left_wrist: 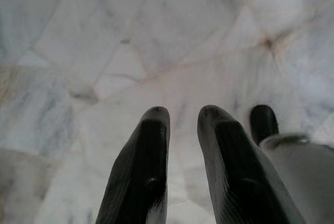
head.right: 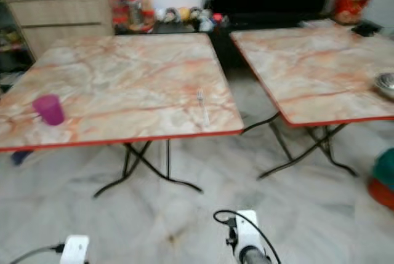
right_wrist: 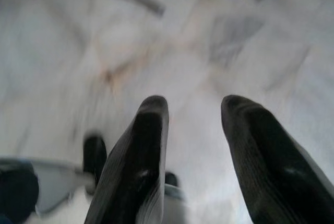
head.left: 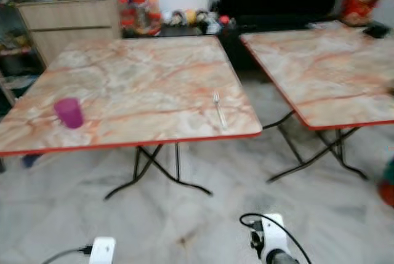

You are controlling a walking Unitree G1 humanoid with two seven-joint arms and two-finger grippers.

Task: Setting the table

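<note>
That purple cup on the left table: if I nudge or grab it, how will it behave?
The purple cup looks like thin plastic, so probably light and apt to slide on the smooth marbled table. It stands upright and taller than wide, so a high push may tip it. It is likely not fragile.

A home's living room. Two marble-patterned folding tables (head.left: 141,85) stand on a pale marble floor (head.left: 184,221). At the top of the frame are a wooden cabinet (head.left: 71,21) and a row of ornaments (head.left: 178,18).

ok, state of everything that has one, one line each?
purple cup: upright on the left table, near its front edge
fork: lying flat near the same table's front right corner
metal bowl: upright on the right table
left pincer: open, empty, over floor
right pincer: open, empty, over floor
</note>
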